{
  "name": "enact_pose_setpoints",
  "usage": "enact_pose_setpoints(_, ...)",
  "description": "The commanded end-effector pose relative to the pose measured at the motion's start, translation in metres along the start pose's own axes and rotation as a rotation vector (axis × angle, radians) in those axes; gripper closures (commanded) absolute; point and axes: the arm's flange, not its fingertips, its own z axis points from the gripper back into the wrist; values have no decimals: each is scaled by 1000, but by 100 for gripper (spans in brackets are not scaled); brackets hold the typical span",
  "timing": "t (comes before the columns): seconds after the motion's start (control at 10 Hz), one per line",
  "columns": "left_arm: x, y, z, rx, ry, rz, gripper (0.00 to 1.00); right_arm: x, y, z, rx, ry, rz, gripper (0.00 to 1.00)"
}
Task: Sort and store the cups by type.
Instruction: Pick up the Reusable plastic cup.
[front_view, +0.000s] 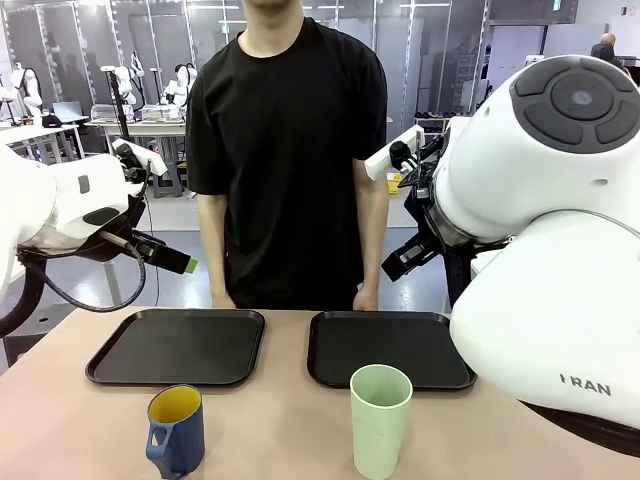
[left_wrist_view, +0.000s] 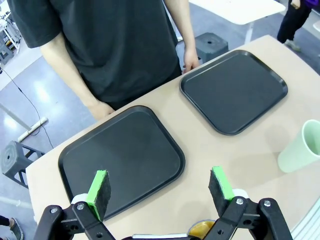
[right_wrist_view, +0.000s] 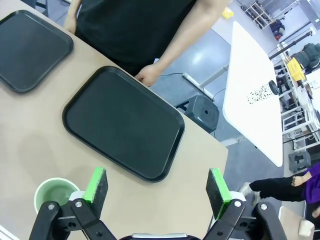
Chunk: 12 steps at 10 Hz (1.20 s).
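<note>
The blue mug (front_view: 176, 430), yellow inside, stands on the near table with its handle toward me, in front of the left tray. The pale mint-green tumbler (front_view: 380, 420) stands upright in front of the right tray. My left gripper (left_wrist_view: 160, 187) hangs open and empty above the table, the mug's yellow rim (left_wrist_view: 202, 229) just below it and the tumbler (left_wrist_view: 300, 147) off to its right. The right gripper (right_wrist_view: 157, 187) is also open and empty, high above the table, with the tumbler (right_wrist_view: 54, 195) under its left finger.
Two empty black trays lie side by side, the left tray (front_view: 178, 345) and the right tray (front_view: 385, 347). A person in a black shirt stands at the far edge, hands (front_view: 222, 298) resting by the trays. The right arm's big white body (front_view: 540, 250) crowds the right side.
</note>
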Motion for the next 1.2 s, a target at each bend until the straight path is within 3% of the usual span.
enact_pose_setpoints(0.0, -36, -5, 6, 29, 26, 20, 0, -8, -2, -2, 14, 10, 1, 0)
enact_pose_setpoints(0.1, -39, 4, -1, 21, 40, 40, 0, -13, -13, -15, -4, 24, 11, 0)
enact_pose_setpoints(0.3, -52, 43, -30, 57, 113, 117, 0, -31, -50, -57, -22, 148, -43, 0)
enact_pose_setpoints(0.7, -102, 117, -80, 111, 279, 291, 0, -76, -90, -125, 230, 267, -94, 0)
enact_pose_setpoints(1.1, -142, 157, -102, 211, 366, 414, 0, -116, -100, -150, 319, 362, -239, 0)
